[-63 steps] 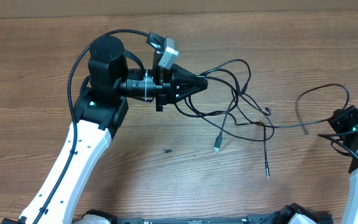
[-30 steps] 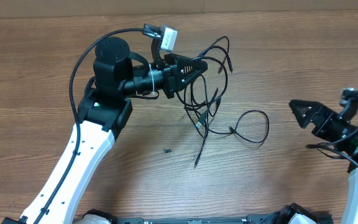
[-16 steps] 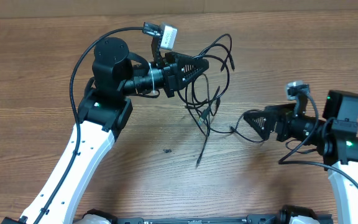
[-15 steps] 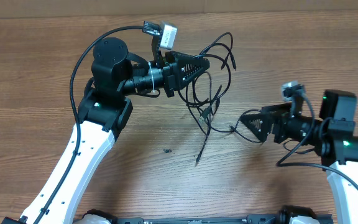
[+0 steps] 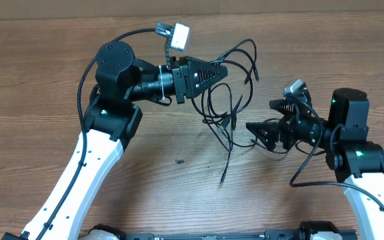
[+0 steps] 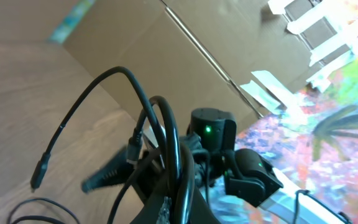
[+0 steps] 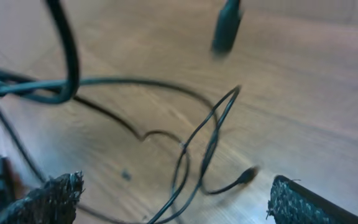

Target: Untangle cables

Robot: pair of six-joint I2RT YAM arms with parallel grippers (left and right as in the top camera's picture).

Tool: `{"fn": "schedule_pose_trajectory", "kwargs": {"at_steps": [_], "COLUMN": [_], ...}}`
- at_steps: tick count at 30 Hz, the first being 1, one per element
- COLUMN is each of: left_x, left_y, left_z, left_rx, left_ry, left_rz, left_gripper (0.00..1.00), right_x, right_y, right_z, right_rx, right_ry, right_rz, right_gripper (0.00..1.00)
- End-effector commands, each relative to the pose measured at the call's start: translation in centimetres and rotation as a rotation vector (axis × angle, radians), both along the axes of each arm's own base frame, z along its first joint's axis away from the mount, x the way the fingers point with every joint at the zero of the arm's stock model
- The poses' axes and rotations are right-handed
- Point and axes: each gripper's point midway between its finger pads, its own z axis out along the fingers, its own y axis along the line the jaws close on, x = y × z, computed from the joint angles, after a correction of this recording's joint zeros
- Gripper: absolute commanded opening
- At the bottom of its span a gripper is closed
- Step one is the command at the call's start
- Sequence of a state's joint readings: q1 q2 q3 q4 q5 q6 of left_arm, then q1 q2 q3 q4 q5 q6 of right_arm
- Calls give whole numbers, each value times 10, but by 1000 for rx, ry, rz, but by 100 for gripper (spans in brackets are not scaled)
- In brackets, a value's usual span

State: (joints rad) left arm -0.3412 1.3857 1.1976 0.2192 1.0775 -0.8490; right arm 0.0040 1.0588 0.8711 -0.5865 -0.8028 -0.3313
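Two grippers in play: left gripper is clamped on the cables dangling mid-table, so the wide-open right gripper should pinch one loop, probably the lowest, and pull gently.

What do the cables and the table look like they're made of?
The cables look rubber- or plastic-jacketed: thin, matte black, bending in loose loops. The table looks like wood or wood-grain laminate: brown streaked grain, low sheen.
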Motion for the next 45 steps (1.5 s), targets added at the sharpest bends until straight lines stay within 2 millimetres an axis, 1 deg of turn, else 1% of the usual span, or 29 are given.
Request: {"fn": "schedule_pose_trajectory", "kwargs": {"at_steps": [1, 4, 6, 11, 15, 17, 19, 24, 26, 27, 31, 34, 37, 44, 45], "left_x": [-20, -27, -36, -45, -47, -48, -48, -40, -37, -32, -23, -16, -9, -8, -8], "left_y": [-8, -14, -20, -26, -28, -28, -28, -20, -17, -12, 0, 8, 16, 17, 17], "left_z": [17, 23, 33, 39, 39, 41, 42, 42, 42, 42, 41, 41, 41, 41, 42], "left_rx": [-29, -47, -74, -90, -91, -96, -99, -98, -97, -96, -90, -88, -82, -84, -85], "left_ry": [8, -12, -38, -52, -38, -49, -57, -63, -64, -65, -68, -69, -97, -99, -103], "left_rz": [-78, -101, -129, -156, -166, -170, -170, -144, -131, -115, -90, -66, -35, -30, -30], "left_gripper": [4, 4, 4, 4, 4, 4, 4, 4, 4, 4, 4, 4, 4, 4, 4], "right_x": [6, 8, 10, 13, 15, 16, 17, 17, 22, 26, 28, 23, 14, -7, -10], "right_y": [0, 0, 0, 0, 0, -1, -3, -7, -14, -22, -31, -31, -32, -32, -32], "right_z": [7, 10, 11, 16, 18, 18, 16, 9, 5, 1, -8, -14, -24, -44, -46], "right_rx": [-17, -18, -17, -17, -17, -22, -32, -40, -45, -48, -41, -20, -29, -51, -54], "right_ry": [-54, -77, -86, -112, -131, -130, -123, -82, -43, -4, 79, 145, 208, 336, 353], "right_rz": [0, 1, 1, 0, 0, -7, -24, -55, -126, -193, -291, -313, -313, -311, -310], "right_gripper": [96, 96, 96, 94, 85, 78, 77, 75, 75, 75, 79, 84, 84, 85, 87]}}
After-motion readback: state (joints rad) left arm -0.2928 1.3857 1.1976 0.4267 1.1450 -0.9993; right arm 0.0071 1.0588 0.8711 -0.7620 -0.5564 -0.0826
